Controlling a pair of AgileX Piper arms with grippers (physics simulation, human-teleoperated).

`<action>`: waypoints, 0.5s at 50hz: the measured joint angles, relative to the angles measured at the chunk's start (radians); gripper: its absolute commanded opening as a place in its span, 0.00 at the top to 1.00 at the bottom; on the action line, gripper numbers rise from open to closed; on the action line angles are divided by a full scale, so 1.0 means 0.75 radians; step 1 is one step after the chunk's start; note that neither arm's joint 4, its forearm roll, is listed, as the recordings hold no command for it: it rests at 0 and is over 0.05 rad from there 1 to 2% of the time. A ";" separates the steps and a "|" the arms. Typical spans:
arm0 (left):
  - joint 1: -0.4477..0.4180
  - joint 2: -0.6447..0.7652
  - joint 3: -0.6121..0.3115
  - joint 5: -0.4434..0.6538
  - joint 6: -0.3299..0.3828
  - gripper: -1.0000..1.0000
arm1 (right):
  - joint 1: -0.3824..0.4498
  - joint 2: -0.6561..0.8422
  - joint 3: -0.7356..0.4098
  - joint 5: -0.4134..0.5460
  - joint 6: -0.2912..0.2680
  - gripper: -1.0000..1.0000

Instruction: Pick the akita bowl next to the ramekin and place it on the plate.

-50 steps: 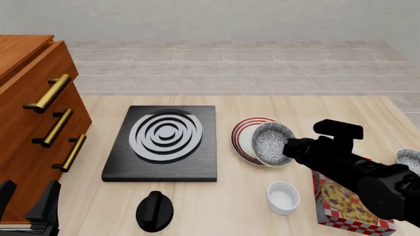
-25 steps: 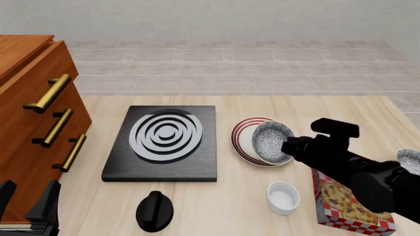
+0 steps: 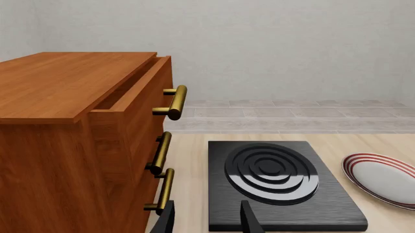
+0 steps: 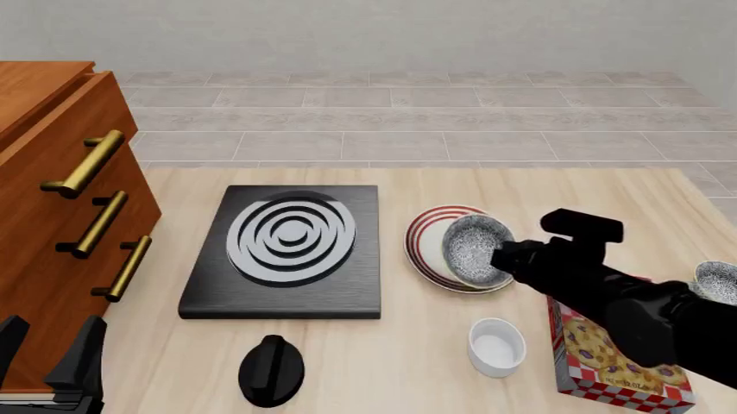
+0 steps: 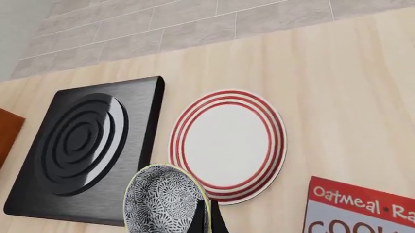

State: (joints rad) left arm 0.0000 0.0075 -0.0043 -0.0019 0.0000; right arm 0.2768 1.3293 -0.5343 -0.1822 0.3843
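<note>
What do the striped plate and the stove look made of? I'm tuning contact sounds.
The plate: likely glazed ceramic, smooth white with painted red rim stripes. The stove: seemingly brushed dark metal, with fine streaks and glossy grey rings. Renders leave both uncertain.

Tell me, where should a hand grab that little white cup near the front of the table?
By its rim, coming straight down from above. The ramekin stands upright with its mouth open and its sides straight, so one finger can probably slip inside and one outside the wall.
</note>
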 measured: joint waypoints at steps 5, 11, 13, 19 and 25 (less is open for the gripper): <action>0.000 0.000 0.000 0.000 0.000 0.00 | -0.003 0.017 -0.003 -0.011 -0.002 1.00; 0.000 0.000 0.000 0.000 0.000 0.00 | -0.006 0.036 -0.006 -0.023 -0.004 1.00; 0.000 0.000 0.000 0.000 0.000 0.00 | -0.008 0.043 -0.007 -0.027 -0.004 1.00; 0.000 0.000 0.000 0.000 0.000 0.00 | -0.013 0.065 -0.010 -0.040 -0.007 1.00; 0.000 0.000 0.000 0.000 0.000 0.00 | -0.018 0.085 -0.013 -0.053 -0.011 1.00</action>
State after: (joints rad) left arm 0.0000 0.0075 -0.0043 -0.0019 0.0000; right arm 0.2633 1.3928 -0.5442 -0.2222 0.3762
